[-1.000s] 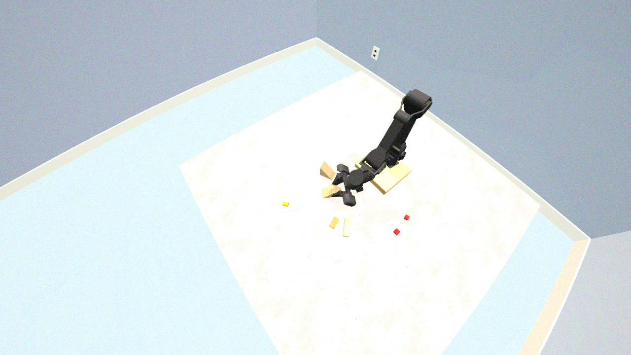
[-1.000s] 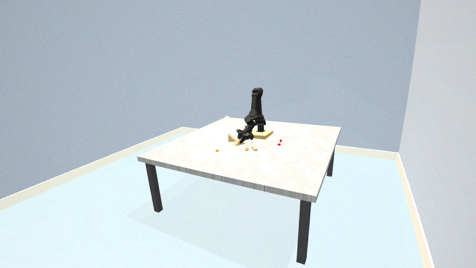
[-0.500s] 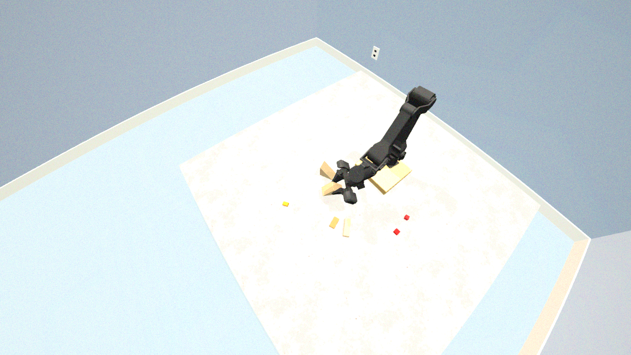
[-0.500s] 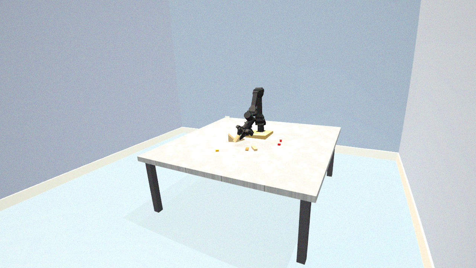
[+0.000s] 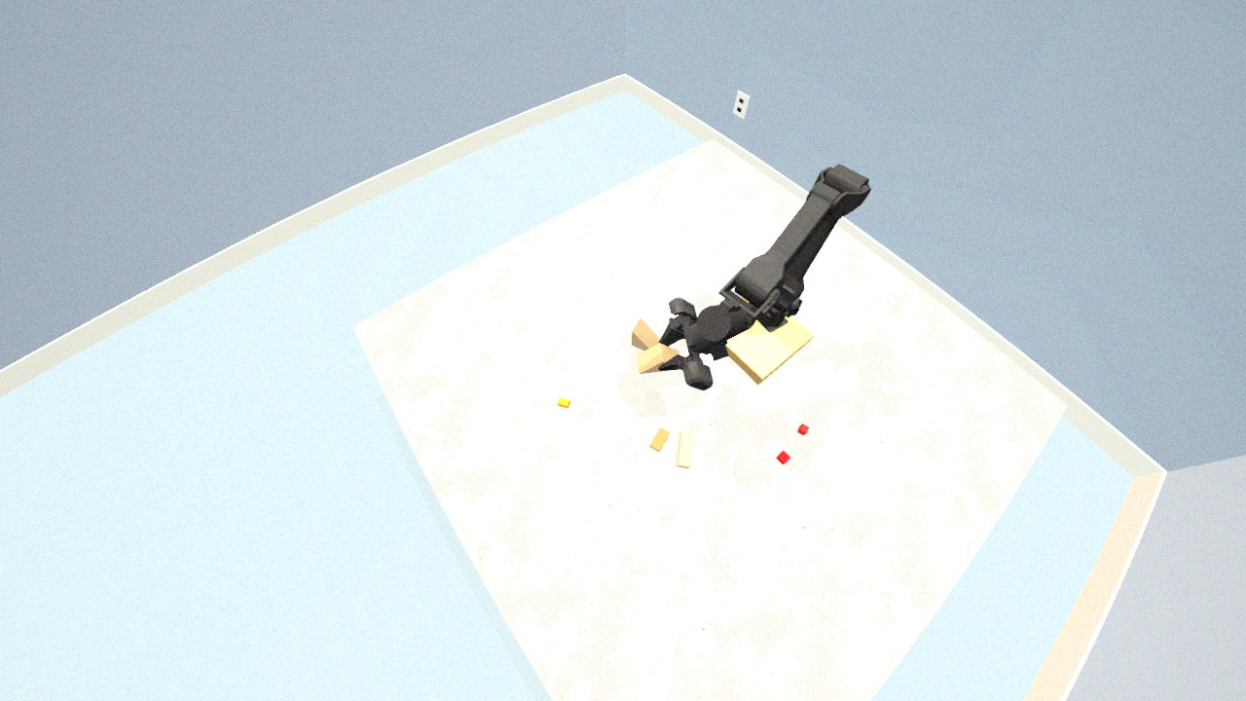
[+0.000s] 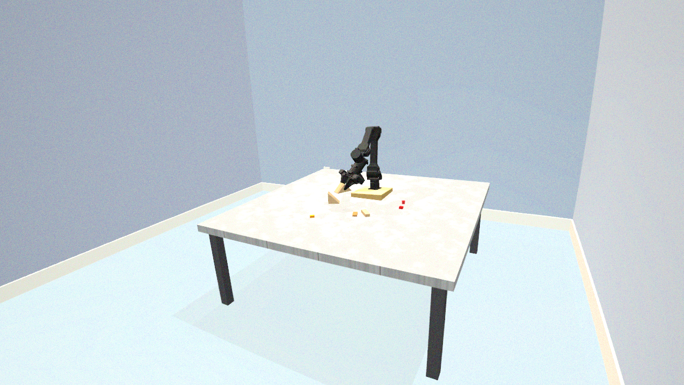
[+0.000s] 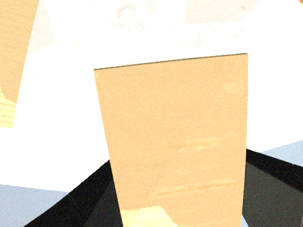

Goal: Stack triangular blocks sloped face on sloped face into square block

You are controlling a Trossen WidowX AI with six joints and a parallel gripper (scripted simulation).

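The blocks (image 5: 652, 358) (image 6: 340, 187) (image 7: 180, 126) look like smooth, pale-grained wood; the arm (image 5: 797, 235) (image 6: 373, 153) looks like matt black plastic or metal.

From my end, the blk arm (image 6: 373, 153) stands on a yellow-tan base plate (image 6: 365, 195) toward the far side of the tbl (image 6: 382, 239). My gripper (image 6: 343, 184) points down at a slant, clamped on one tan block (image 6: 340, 187), which is tilted. The other triangular block (image 6: 332, 198) sits on the tbl nearby, sloped side facing R in view. Nearer me: small yellow pc (image 6: 311, 216), orange pc (image 6: 355, 214) w/ a tan strip (image 6: 365, 213) just beside it, plus 2 red bits, one (image 6: 403, 201) a little behind the other (image 6: 401, 207).
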